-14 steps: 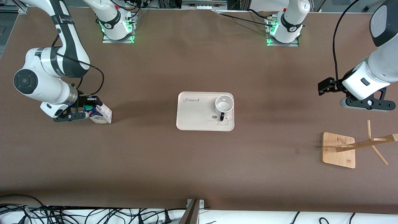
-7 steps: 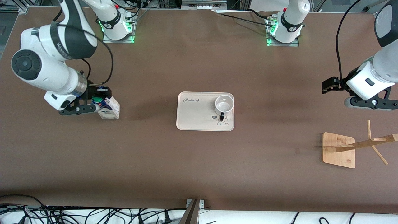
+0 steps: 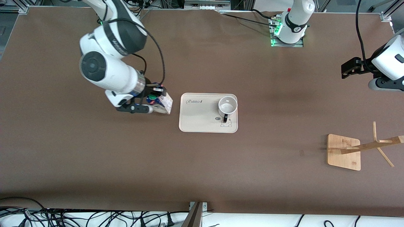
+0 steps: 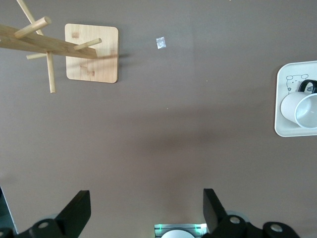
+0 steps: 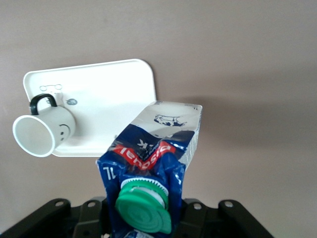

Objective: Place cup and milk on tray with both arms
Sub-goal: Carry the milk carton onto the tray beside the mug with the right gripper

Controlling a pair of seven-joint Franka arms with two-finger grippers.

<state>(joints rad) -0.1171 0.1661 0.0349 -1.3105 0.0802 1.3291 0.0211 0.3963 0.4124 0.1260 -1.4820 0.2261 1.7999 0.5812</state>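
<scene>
Carried milk [image 3: 160,103] now apparently beside tray [image 3: 195,119].

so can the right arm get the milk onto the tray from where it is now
Probably yes. The right gripper is shut on the milk, carried right beside the tray at the right arm's end. The bare part of the tray lies on that side; the cup stands toward the left arm's end. The left gripper is open, well away.

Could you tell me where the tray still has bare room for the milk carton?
The tray is bare from its Rabbit lettering down to the edge nearest the front camera, on the right arm's side. The cup crowds the corner toward the left arm. The right claw holds the milk beside the bare end.
</scene>
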